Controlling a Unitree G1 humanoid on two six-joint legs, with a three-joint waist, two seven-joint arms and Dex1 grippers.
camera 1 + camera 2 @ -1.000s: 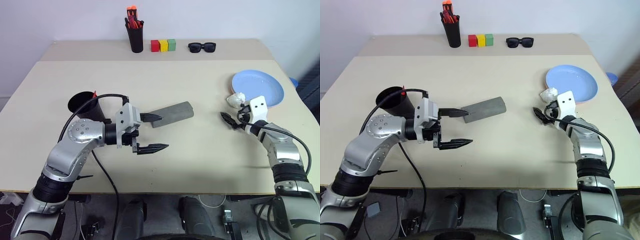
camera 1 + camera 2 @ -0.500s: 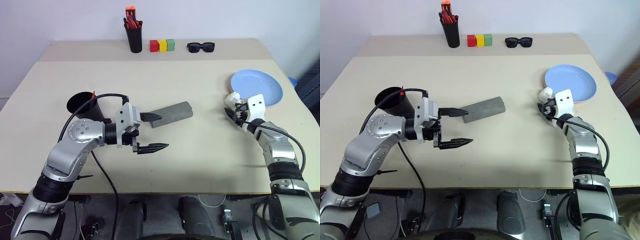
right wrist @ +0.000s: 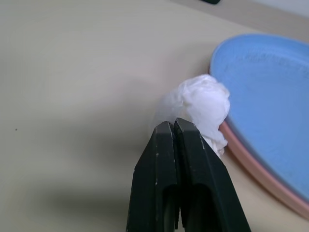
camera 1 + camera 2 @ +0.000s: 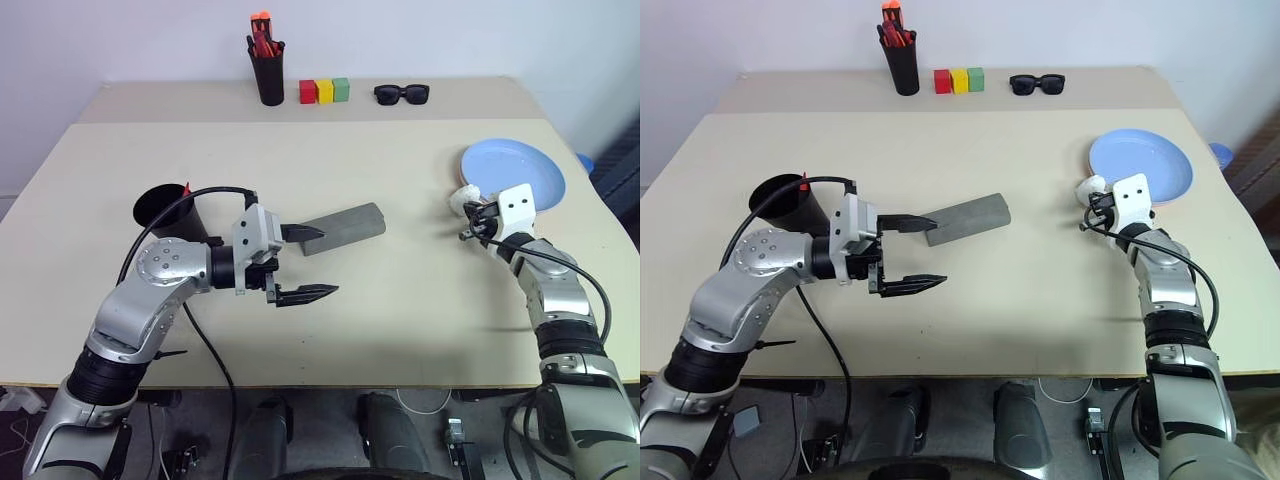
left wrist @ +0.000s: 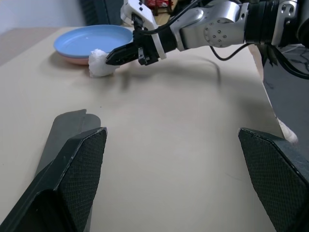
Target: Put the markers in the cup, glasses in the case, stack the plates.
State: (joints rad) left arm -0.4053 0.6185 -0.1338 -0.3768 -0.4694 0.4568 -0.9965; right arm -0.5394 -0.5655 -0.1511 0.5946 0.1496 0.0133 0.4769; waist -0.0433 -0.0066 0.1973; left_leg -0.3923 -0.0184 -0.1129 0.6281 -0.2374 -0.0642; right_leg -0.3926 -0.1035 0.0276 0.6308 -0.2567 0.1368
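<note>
Two stacked plates [image 4: 520, 170], blue over pink, sit at right of frame beside a white paper wad [image 3: 203, 108], the right gripper [image 3: 175, 126] clenched empty against it, while the left gripper [image 4: 305, 262] gapes mid-frame by the closed case [image 4: 345, 227].

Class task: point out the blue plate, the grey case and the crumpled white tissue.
blue plate [image 4: 520, 170]: left eye view, bare centre.
grey case [image 4: 345, 227]: left eye view, middle of lid.
crumpled white tissue [image 3: 205, 104]: right wrist view, its middle.
</note>
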